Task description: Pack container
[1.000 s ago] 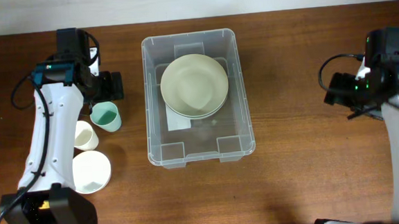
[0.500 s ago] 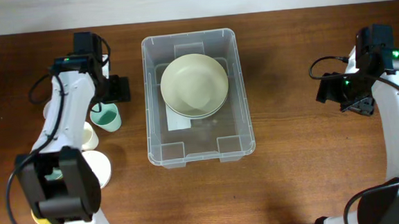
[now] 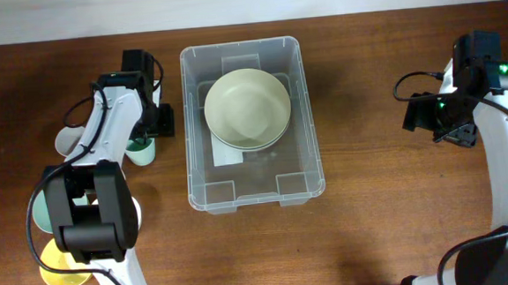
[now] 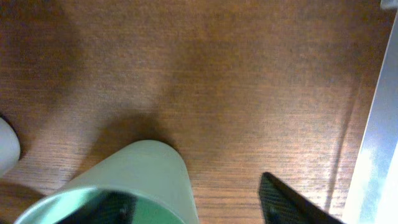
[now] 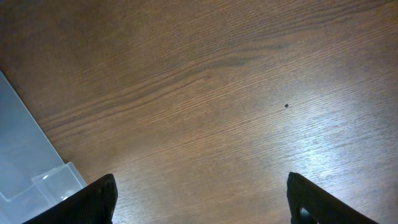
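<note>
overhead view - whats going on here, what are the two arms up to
The arms are packing tableware into the clear container. It already holds stacked pale bowls. The left gripper is open at the green cup beside the container, one finger seemingly inside the cup and one outside, not closed on it. The right gripper hangs open over bare table on the container's other side, holding nothing.

Overhead: even, bright top light, sharp, only soft short shadows on the table. Left wrist is soft: green cup too close and blurred, container wall washed pale, dark shadow patches on the wood. Right wrist: crisp grain, pale glare sheen.
</note>
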Motion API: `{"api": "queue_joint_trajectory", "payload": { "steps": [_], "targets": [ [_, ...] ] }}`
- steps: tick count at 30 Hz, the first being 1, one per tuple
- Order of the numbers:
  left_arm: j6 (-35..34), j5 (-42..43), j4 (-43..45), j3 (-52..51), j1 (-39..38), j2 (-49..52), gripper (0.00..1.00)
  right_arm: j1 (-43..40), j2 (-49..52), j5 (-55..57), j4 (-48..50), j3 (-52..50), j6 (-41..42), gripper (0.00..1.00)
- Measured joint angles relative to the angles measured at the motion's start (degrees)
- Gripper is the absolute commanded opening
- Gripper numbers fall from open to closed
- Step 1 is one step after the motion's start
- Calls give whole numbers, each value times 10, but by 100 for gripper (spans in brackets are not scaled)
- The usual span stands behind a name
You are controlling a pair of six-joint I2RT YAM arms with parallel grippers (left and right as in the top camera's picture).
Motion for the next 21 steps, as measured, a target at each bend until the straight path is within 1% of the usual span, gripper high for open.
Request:
{"api": "queue_joint_trajectory", "payload": {
  "steps": [1,2,6,7,8,12,16,20,21],
  "targets": [
    [0,0,-5,0,0,0,50,0,0,0,0,0,0,82],
    [1,0,-9,0,0,0,47,0,0,0,0,0,0,82],
    [2,0,-30,0,0,0,46,0,0,0,0,0,0,82],
    [2,0,-38,0,0,0,44,0,0,0,0,0,-1,82],
    [2,0,-46,0,0,0,39,0,0,0,0,0,-1,82],
    [2,0,-78,0,0,0,31,0,0,0,0,0,-2,82],
    [3,0,-94,0,0,0,13,0,0,0,-2,0,-4,82],
    [3,0,-96,0,0,0,8,0,0,0,-4,0,-4,82],
    [2,0,-96,0,0,0,1,0,0,0,-4,0,-5,82]
  ]
}}
